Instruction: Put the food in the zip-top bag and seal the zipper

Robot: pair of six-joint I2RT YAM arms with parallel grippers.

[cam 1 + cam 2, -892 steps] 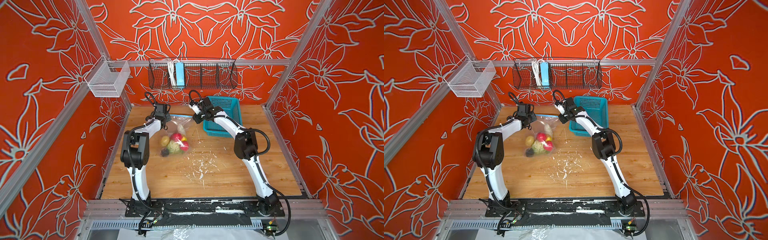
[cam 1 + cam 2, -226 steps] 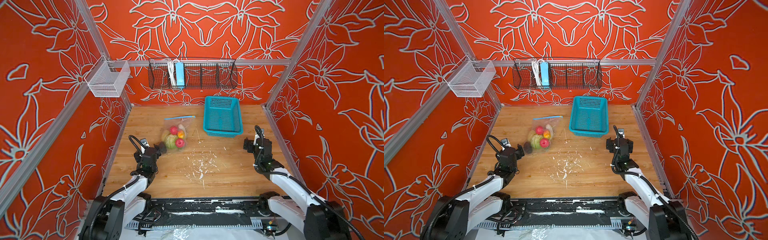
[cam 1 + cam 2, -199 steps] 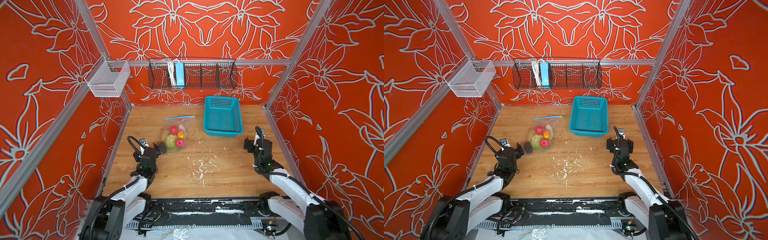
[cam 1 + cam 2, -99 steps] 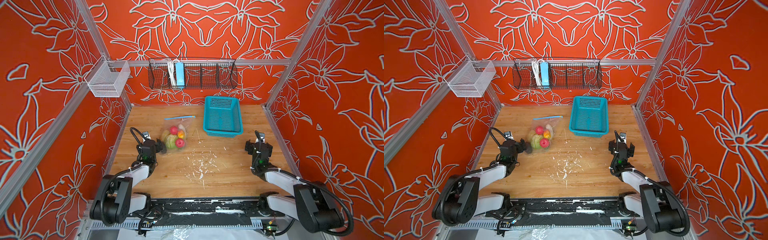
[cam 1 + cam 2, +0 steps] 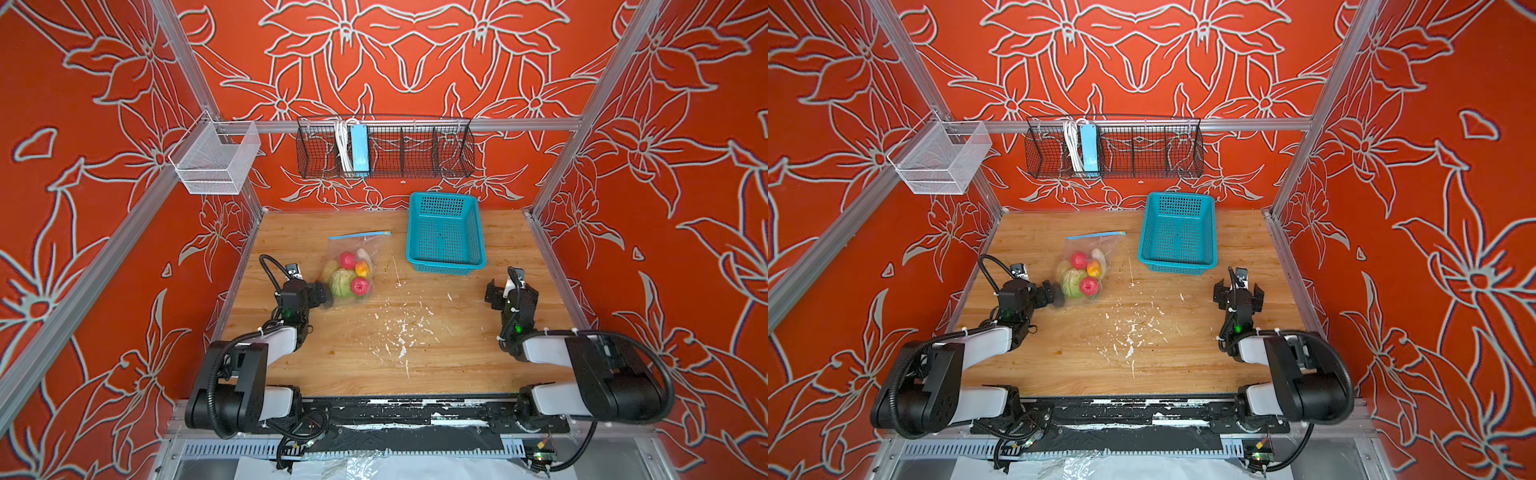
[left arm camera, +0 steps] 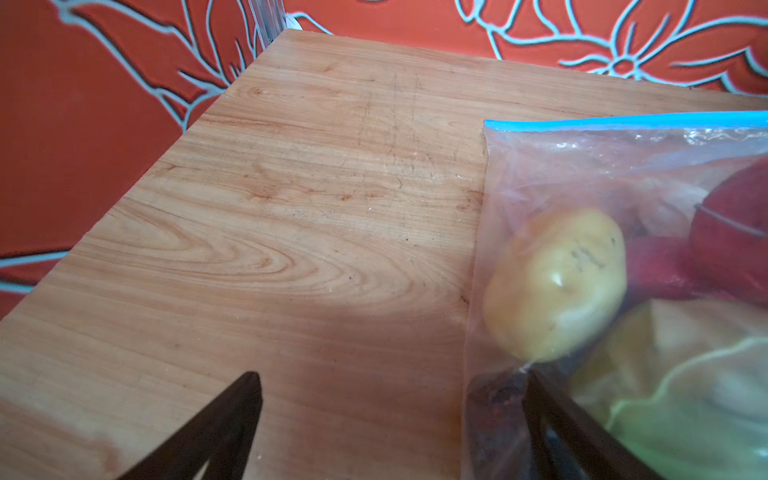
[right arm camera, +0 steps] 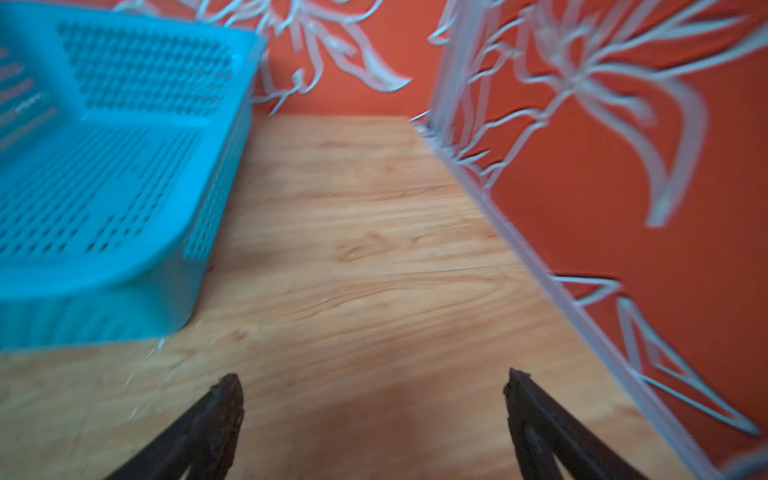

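Seemingly wrapping up: food bagged, both claws gaping wide and holding nothing.

The zip-top bag (image 5: 353,259) is lying flat on the table (image 5: 415,357), just beside the teal basket (image 5: 446,266), which is sitting empty. The food (image 5: 347,276) is bunching inside the clear plastic, with the cabbage (image 5: 341,282), a round red piece (image 5: 360,286) and the yellow-green fruit (image 6: 557,282) showing through. The zipper (image 5: 359,235) is running straight along the far edge and looking pressed shut, though no view is confirming the seal. The left gripper (image 5: 322,295) is hovering at the bag's near corner, one finger overlapping the plastic there, contact unclear. The right gripper (image 7: 374,376) is hanging over bare wood near the basket. The next move is likely calling for a check of the strip, pinching along it if any gap is showing.
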